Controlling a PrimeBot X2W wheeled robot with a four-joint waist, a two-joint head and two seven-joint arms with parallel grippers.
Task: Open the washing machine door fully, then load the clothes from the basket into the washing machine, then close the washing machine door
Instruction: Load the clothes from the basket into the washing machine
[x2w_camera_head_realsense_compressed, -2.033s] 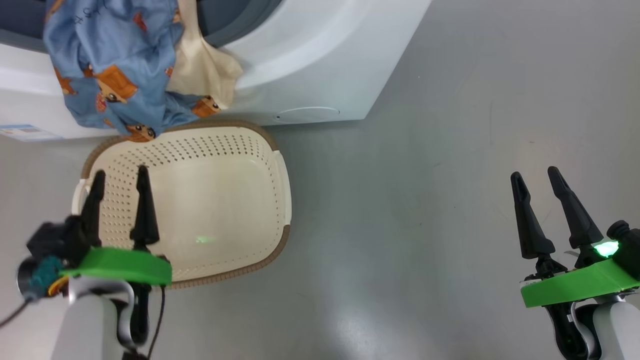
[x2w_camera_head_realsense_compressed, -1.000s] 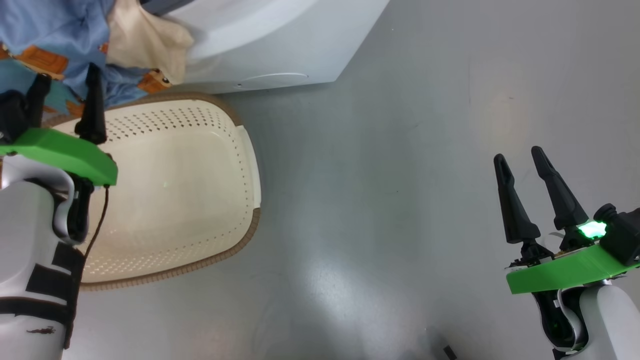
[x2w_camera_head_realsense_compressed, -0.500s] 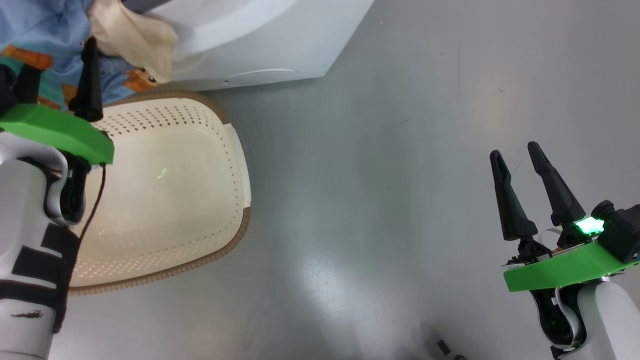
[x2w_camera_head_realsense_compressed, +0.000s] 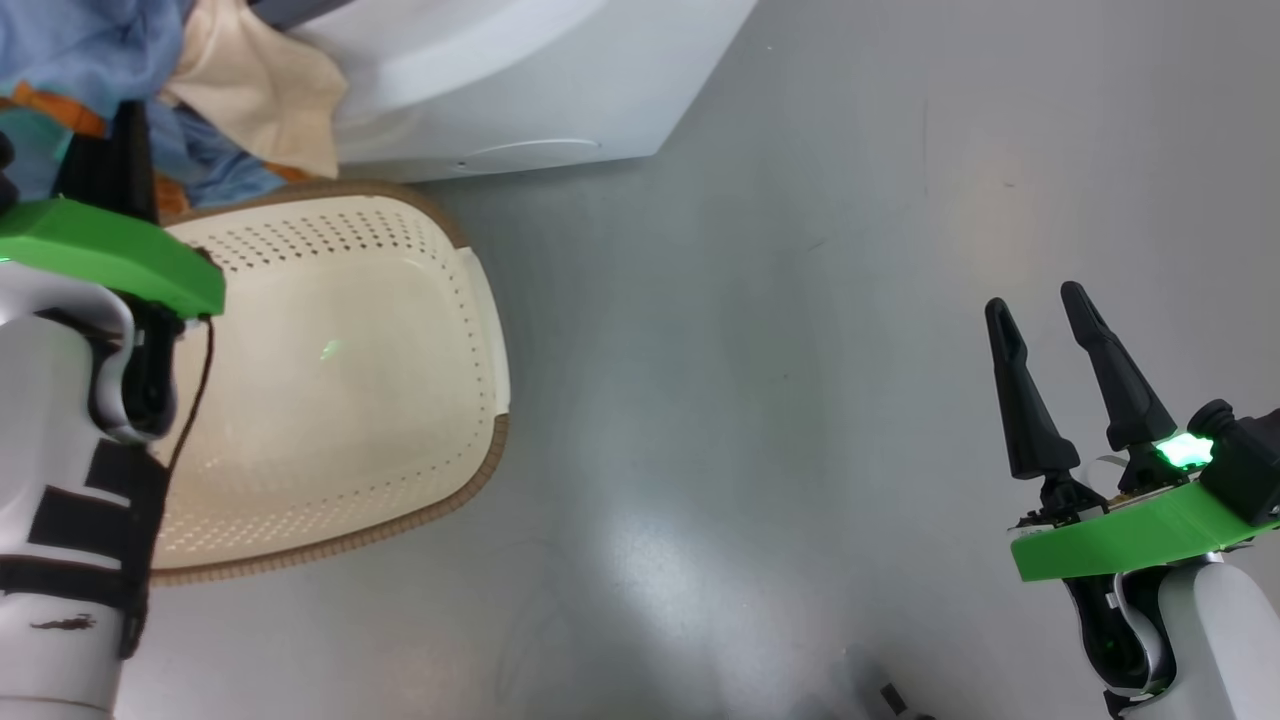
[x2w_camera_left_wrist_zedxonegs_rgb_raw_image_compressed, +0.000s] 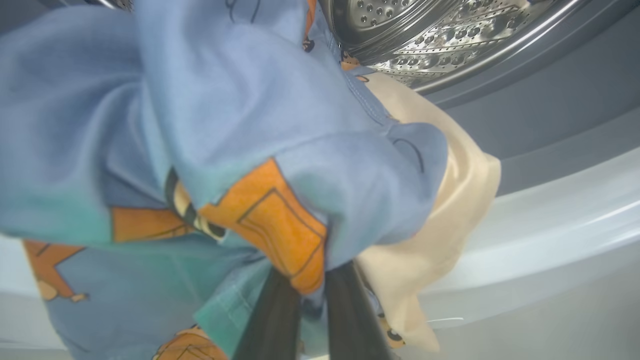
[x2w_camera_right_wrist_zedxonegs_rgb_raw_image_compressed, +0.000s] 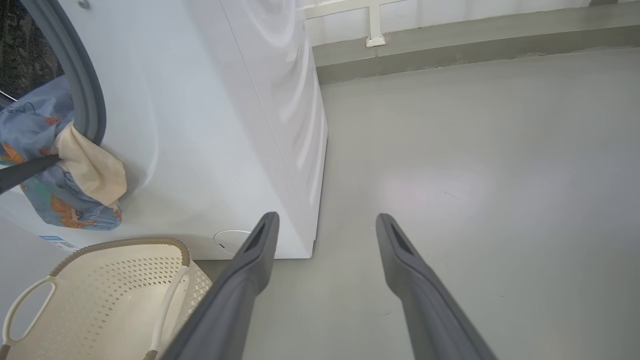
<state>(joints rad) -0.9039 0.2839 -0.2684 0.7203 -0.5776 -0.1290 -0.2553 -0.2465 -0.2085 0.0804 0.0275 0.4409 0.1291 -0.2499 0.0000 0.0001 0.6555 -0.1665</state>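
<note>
— The clothes (x2w_camera_head_realsense_compressed: 255, 85) hang from the washing machine (x2w_camera_head_realsense_compressed: 520, 70) mouth, above the basket (x2w_camera_head_realsense_compressed: 330, 430), in our head view; our right hand (x2w_camera_head_realsense_compressed: 1036, 300) is spread, holding nothing.
— Left wrist view: our left hand (x2w_camera_left_wrist_zedxonegs_rgb_raw_image_compressed: 311, 295) pinches a blue fold. Soft, light and floppy, we judge; bunched folds grip best.
— Right wrist view: they droop outside the opening, and loose ends may slip.

A smooth grey floor (x2w_camera_head_realsense_compressed: 800, 350) spreads across the middle and right of the head view, glossy, with a soft pale glare (x2w_camera_head_realsense_compressed: 650, 560) low down. At the top of the right wrist view it meets a darker grey skirting (x2w_camera_right_wrist_zedxonegs_rgb_raw_image_compressed: 450, 52) below a pale wall (x2w_camera_right_wrist_zedxonegs_rgb_raw_image_compressed: 500, 10) with a white rail (x2w_camera_right_wrist_zedxonegs_rgb_raw_image_compressed: 372, 25).
</note>
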